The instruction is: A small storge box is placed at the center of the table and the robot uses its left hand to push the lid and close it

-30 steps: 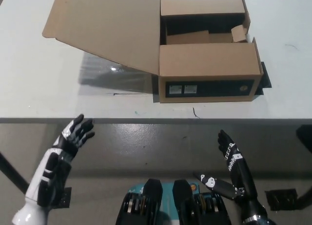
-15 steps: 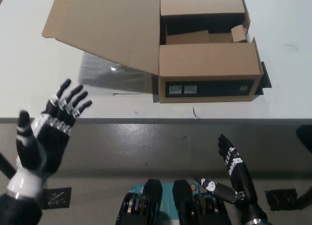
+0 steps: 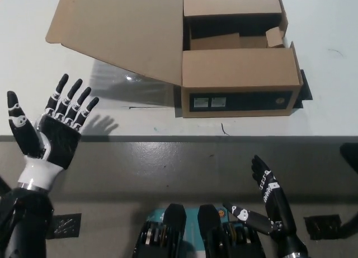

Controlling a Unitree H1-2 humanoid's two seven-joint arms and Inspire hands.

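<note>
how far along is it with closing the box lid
Done: nothing on the box itself; the lid lies swung open to the left of the cardboard box. In hand: the left hand is raised with fingers spread at the table's near edge, below the lid and not touching it. The right hand rests low in front of the table. Left: reach the lid and push it over until it closes.
</note>
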